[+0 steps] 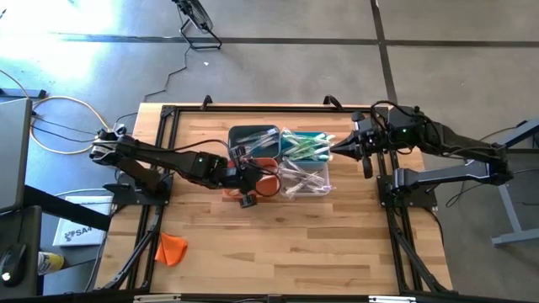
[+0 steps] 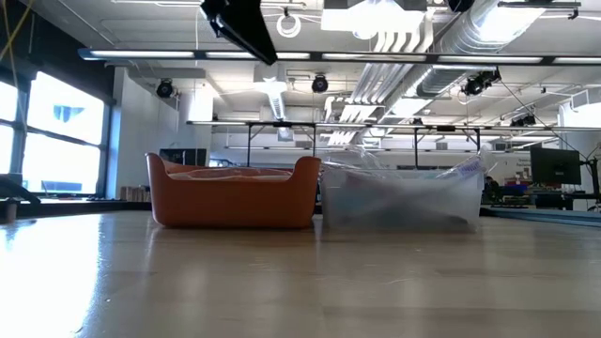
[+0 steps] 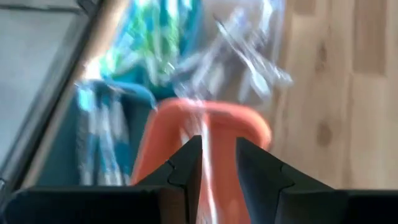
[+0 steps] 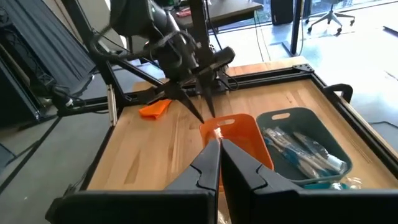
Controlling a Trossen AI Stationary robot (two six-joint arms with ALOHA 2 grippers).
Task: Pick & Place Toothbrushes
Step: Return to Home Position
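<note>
Because the toothbrushes (image 1: 305, 148) are thin sticks in shiny wrappers, expect them to be light, stiff along the handle and slippery. I judge the safest hold is across mid-handle, not on loose film.

High view: the toothbrushes lie heaped in the bins at table centre, and none shows loose on the wood. Your left gripper (image 1: 253, 183) reaches in from 9 o'clock and hangs over the orange bin (image 1: 274, 187), at 7 o'clock of the cluster. Your right gripper (image 1: 338, 148) waits at 3 o'clock of the bins, just beside the heap but apart from it.

Low view: the orange bin (image 2: 232, 197) stands at 9 o'clock of the clear bin (image 2: 402, 199), just beside it. The clear bin's contents are a blur.

Left wrist view: the fingers (image 3: 180, 180) stand narrowly apart, gripping nothing you could count on. The orange bin (image 3: 249, 124) lies just beyond the tips. A pale shiny streak shows through the gap, likely a wrapper lying in that bin.

Right wrist view: the fingers (image 4: 205, 169) are pressed almost together and empty. Toothbrushes (image 4: 298, 149) lie ahead in the teal bin (image 4: 305, 113), beside the orange bin (image 4: 247, 142), well clear of the tips.
</note>
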